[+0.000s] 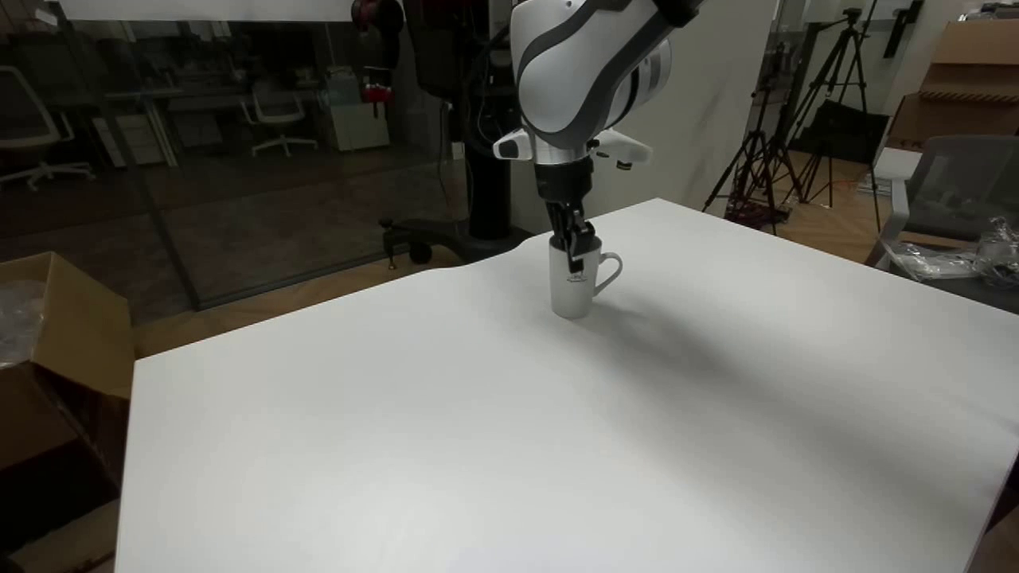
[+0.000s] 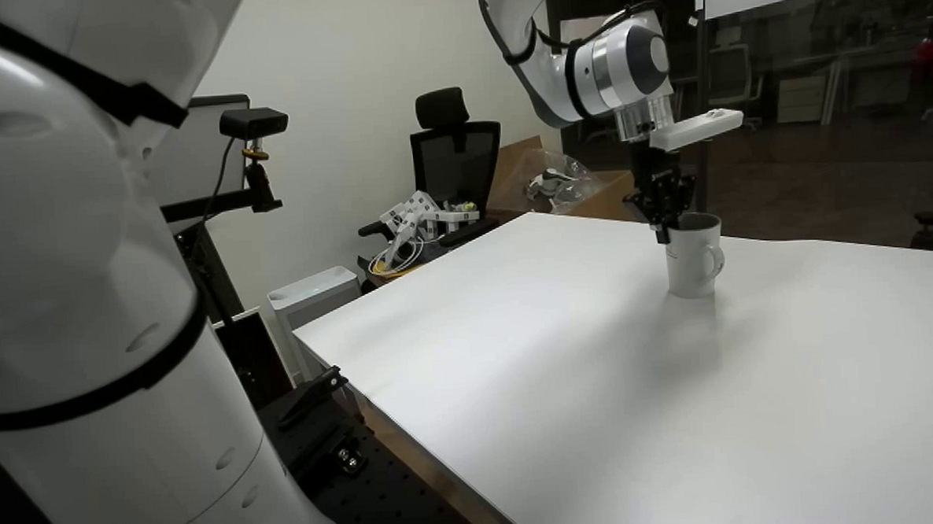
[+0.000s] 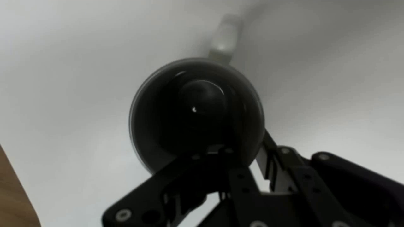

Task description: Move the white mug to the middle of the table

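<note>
A small white mug (image 1: 566, 294) stands upright beneath the gripper (image 1: 573, 243), one finger over its dark opening and the other alongside its outer wall, just above a small dark print. Its loop handle (image 3: 224, 36) juts out to the side, clear of the fingers. The table (image 1: 342, 446), plain white and broad, spreads out below the gripper, with one edge near it.

Arm (image 1: 577, 76) outstretched, wrist (image 2: 643, 119) facing down. Claw (image 1: 575, 253) hangs near vertical, tips down; black fingers (image 3: 301, 176) low in wrist view. Whether gripping, can't tell.
</note>
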